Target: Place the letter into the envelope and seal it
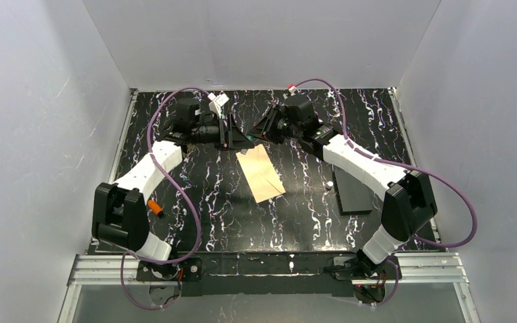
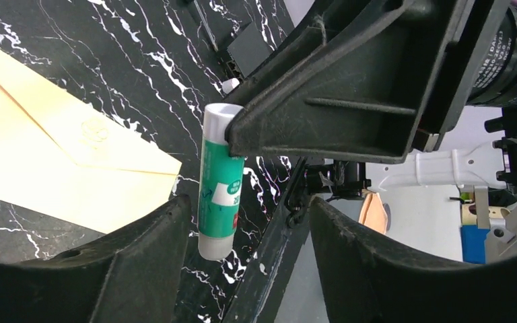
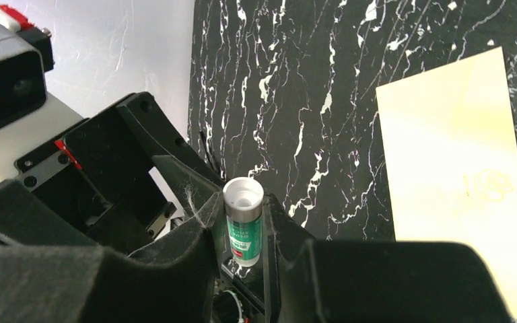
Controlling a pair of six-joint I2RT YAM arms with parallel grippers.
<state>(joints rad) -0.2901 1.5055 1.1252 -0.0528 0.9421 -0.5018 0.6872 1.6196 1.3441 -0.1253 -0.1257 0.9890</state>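
Note:
The cream envelope (image 1: 261, 173) lies flat on the black marbled table, its pointed flap line showing in the left wrist view (image 2: 60, 161); the right wrist view has it too (image 3: 458, 182). The letter is not in view. A green-and-white glue stick (image 3: 244, 225) stands pinched between the fingers of my right gripper (image 3: 242, 205), which is shut on it, just behind the envelope's far end (image 1: 261, 131). My left gripper (image 2: 249, 208) faces it with its jaws wide apart, open. The glue stick (image 2: 219, 182) hangs just beside the left finger (image 2: 141, 256), and I cannot tell whether the two touch.
A flat black pad (image 1: 352, 192) lies on the right of the table with a small white cap (image 1: 328, 184) beside it. A small orange object (image 1: 155, 207) sits near the left arm. White walls close off the left, back and right sides.

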